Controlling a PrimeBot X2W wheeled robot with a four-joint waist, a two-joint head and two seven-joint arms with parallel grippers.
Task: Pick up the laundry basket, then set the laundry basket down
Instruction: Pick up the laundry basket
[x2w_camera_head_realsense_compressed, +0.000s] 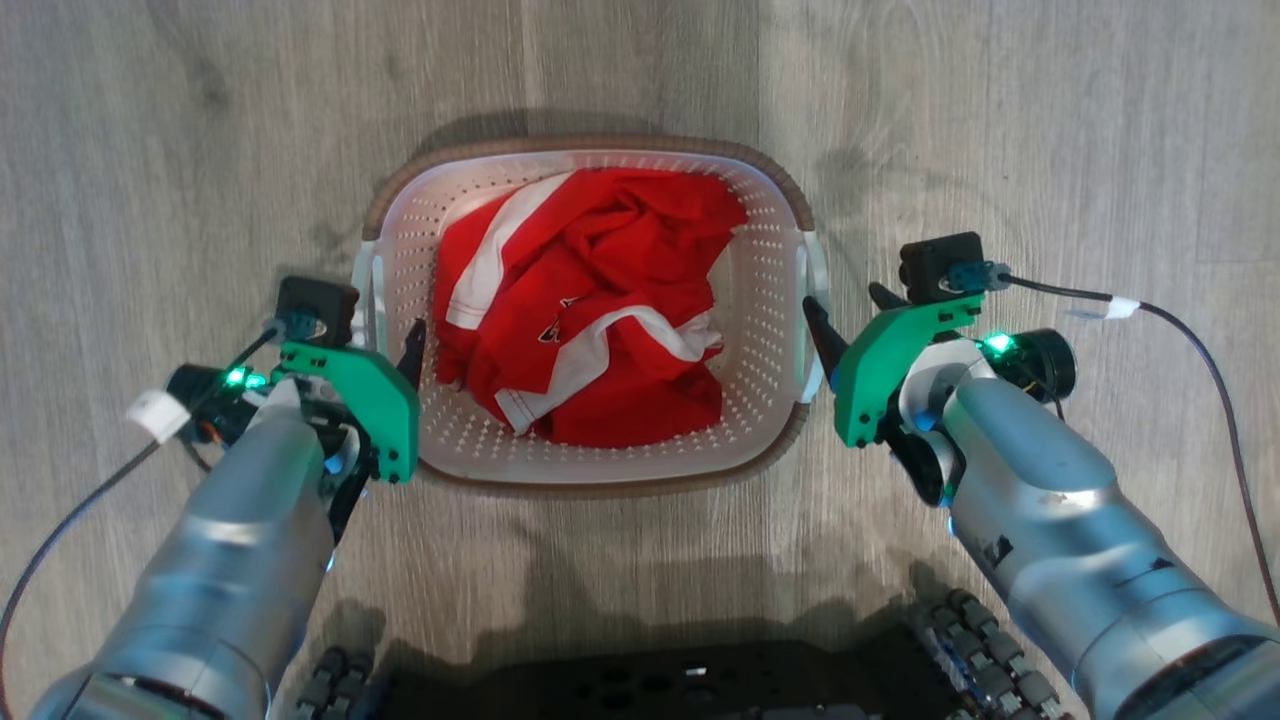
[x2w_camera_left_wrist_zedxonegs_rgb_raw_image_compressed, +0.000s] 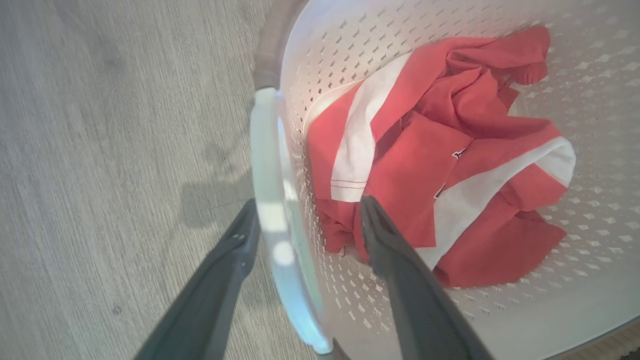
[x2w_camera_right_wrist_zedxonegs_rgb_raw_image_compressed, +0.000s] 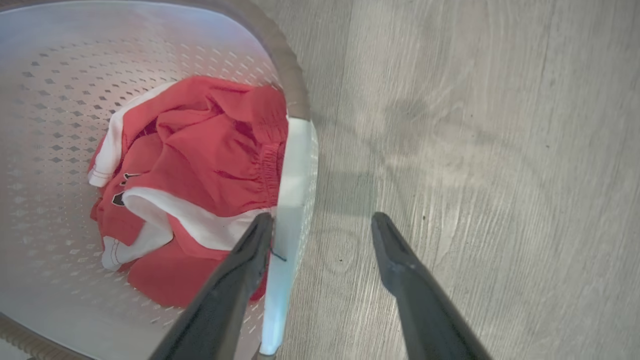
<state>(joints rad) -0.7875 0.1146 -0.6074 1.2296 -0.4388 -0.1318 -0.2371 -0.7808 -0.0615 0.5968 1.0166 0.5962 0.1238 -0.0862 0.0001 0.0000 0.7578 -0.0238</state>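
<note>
Left gripper (x2w_camera_left_wrist_zedxonegs_rgb_raw_image_compressed: 308, 202) and right gripper (x2w_camera_right_wrist_zedxonegs_rgb_raw_image_compressed: 322, 217), both open, straddle the stiff, likely light laundry basket's (x2w_camera_head_realsense_compressed: 600, 145) handles (x2w_camera_left_wrist_zedxonegs_rgb_raw_image_compressed: 267, 150) at nine and three o'clock.

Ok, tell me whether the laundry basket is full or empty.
Partly full. The laundry basket holds a crumpled red-and-white garment lying on its bottom, while its perforated white walls stand bare above the cloth.

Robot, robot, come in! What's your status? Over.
Left gripper jaws open astride left handle; right gripper likewise, right handle. Laundry basket on floor, red-and-white garment inside. Nothing blocking.
</note>
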